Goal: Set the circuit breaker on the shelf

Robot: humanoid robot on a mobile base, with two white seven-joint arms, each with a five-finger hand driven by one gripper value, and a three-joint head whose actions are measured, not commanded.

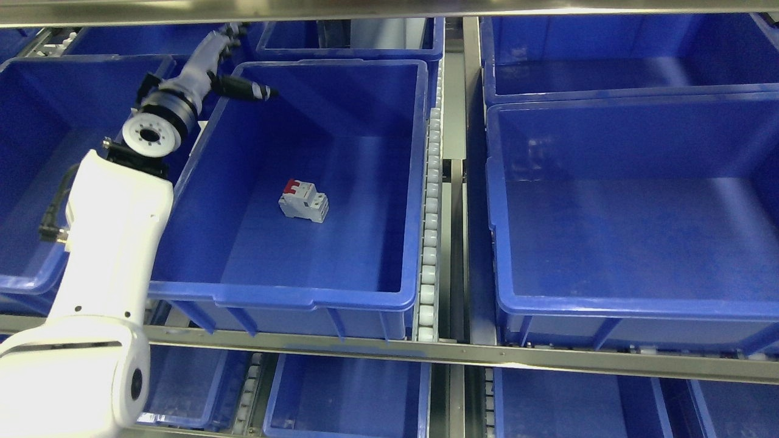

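Note:
A small grey circuit breaker (303, 201) with red switches lies on its side on the floor of the middle blue bin (316, 299), a little left of centre. My left arm rises from the lower left, and its hand (234, 61) hovers over the bin's far left corner, well above and behind the breaker. The hand's fingers are spread and hold nothing; one dark finger (249, 91) points right over the bin's rim. The right arm does not show.
Blue bins stand all around on the roller shelf: one at the left (24, 280), a large one at the right (608, 304), more behind and on the lower level. A metal divider with white rollers (431, 213) runs between the middle and right bins. A shelf beam (389, 6) crosses overhead.

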